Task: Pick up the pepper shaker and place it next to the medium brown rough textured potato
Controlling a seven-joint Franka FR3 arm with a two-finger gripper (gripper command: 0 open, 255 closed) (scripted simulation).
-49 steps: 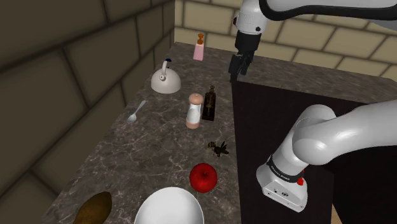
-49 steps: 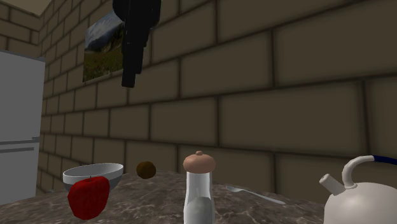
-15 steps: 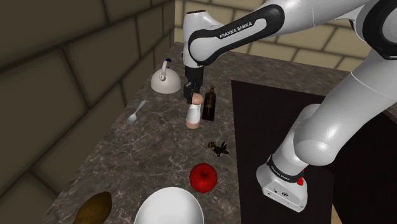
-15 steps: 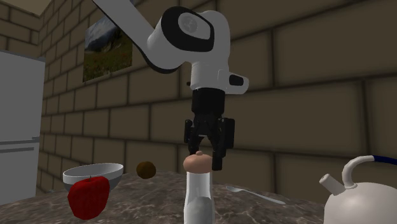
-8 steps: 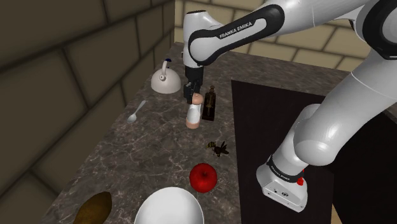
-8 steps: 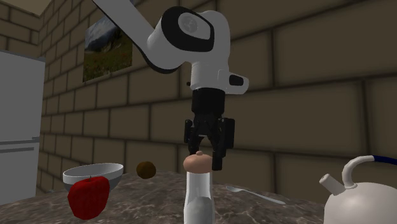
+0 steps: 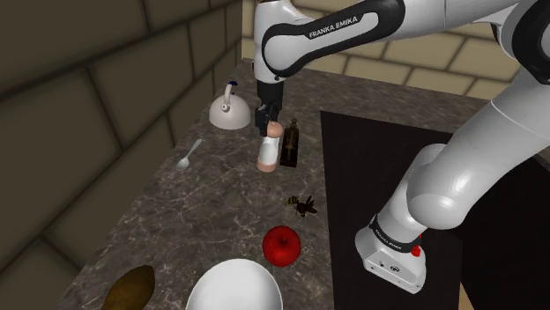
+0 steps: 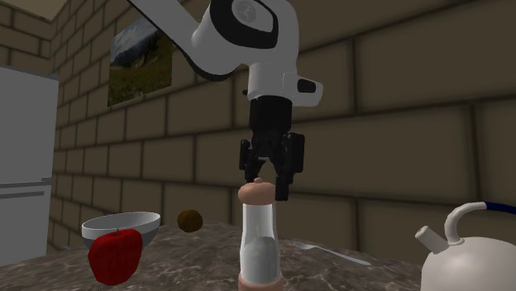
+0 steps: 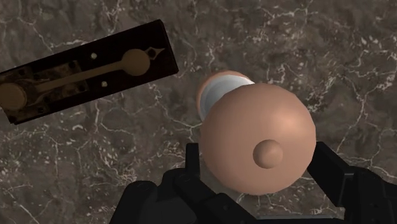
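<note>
The pepper shaker [image 7: 270, 148], a clear cylinder with white fill, a tan foot and a rounded pinkish-tan cap with a small knob, stands upright over the dark veined marble counter [image 7: 220, 207]. It is towards the far end in the shoulder view. I cannot tell whether its foot touches the stone. The only writing I can read is on my own white arm link above it: "FRANKA EMIKA".

Just beside the shaker, on the stand's side, a dark brown, bottle-like thing lies flat. On the other side sits a white domed kettle with a dark blue handle [image 7: 229, 110]. A silver spoon [image 7: 188, 155] lies near the brick wall. Nearer the camera come a small black-and-yellow insect-like figure [image 7: 304, 205], a shiny red apple [image 7: 282, 245] and a white rounded bowl [image 7: 234, 289].

The medium brown, rough potato [image 7: 130, 287] lies at the shoulder view's lower left, well apart from the shaker. The figure, apple and bowl lie along the counter between the two.

In the second exterior view a landscape picture [image 8: 140, 62] hangs on the brick wall and a white fridge [image 8: 25, 165] stands at that view's left.

My black two-finger gripper [image 7: 269, 125] points straight down. Its fingers [image 9: 191, 162] are clamped on the shaker's cap, one on either side, with the knob between them.
</note>
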